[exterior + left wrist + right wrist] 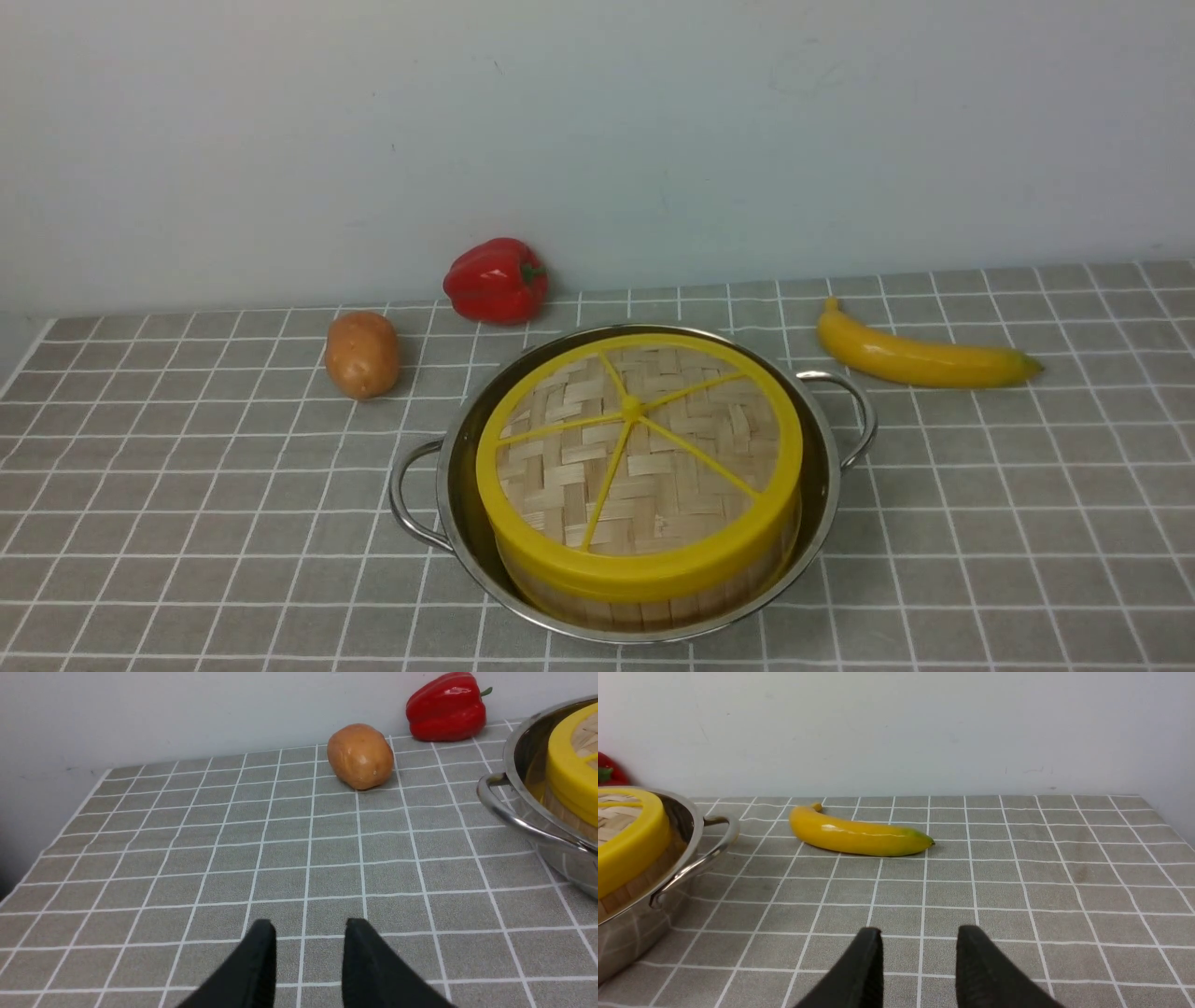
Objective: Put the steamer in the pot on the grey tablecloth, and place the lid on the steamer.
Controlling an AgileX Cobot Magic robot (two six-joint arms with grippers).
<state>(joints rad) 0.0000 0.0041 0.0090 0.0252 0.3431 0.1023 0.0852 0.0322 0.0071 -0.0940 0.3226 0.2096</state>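
Grey tablecloth (187, 485) w/ pot (822, 485), pale wall (597, 121).

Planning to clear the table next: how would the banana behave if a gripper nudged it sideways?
The banana lies on its curved side on the grey tablecloth, so it would probably pivot or rock rather than roll. Its glossy skin may slip between fingers. It looks stiff.

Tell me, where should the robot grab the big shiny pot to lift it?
Probably by the two looped wire handles: the left gripper on the left handle, the right gripper on the right handle. The loops stick out sideways from the pot with gaps for fingers, and the steamer with its lid fills the inside.
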